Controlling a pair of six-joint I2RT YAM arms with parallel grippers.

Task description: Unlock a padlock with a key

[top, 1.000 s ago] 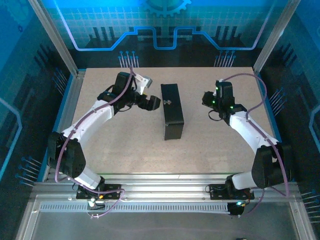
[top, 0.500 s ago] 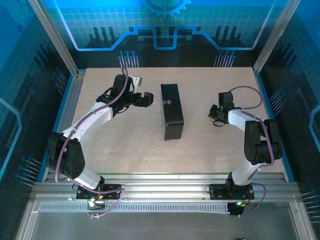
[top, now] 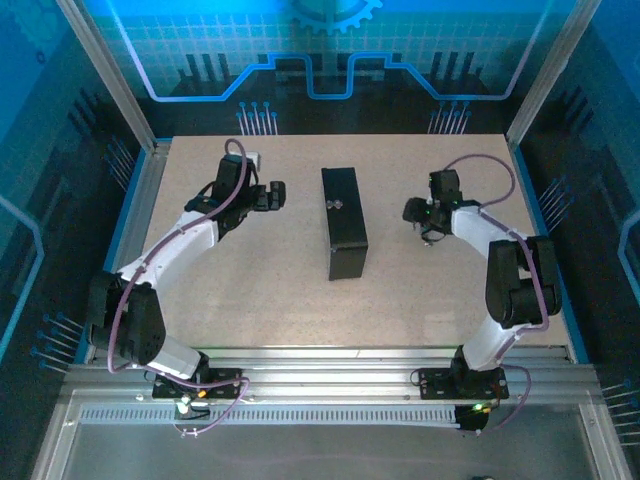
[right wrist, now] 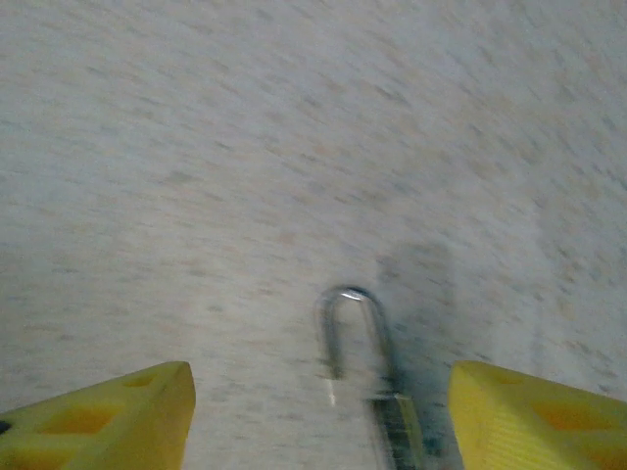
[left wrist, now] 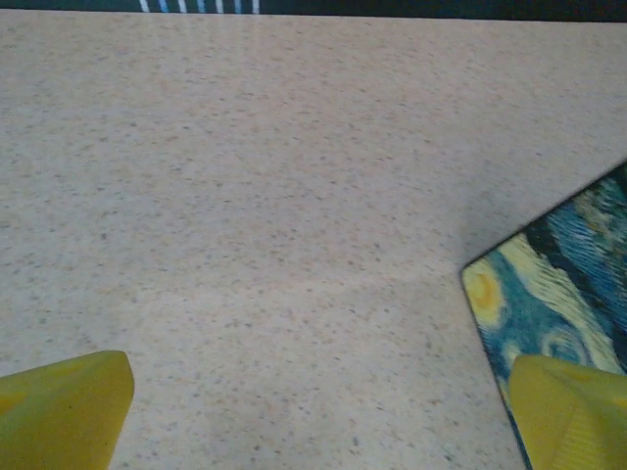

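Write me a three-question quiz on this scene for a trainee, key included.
1. The padlock lies between the fingers of the right gripper. Which part of it is uppermost in that wrist's view?
2. True or false: the right gripper is clamped on the padlock.
3. In the left wrist view, what shows beside one finger of the left gripper? A. box B. bowl C. cup

Key
1. The shackle.
2. False: the jaws stand apart and the padlock lies loose between them.
3. A.
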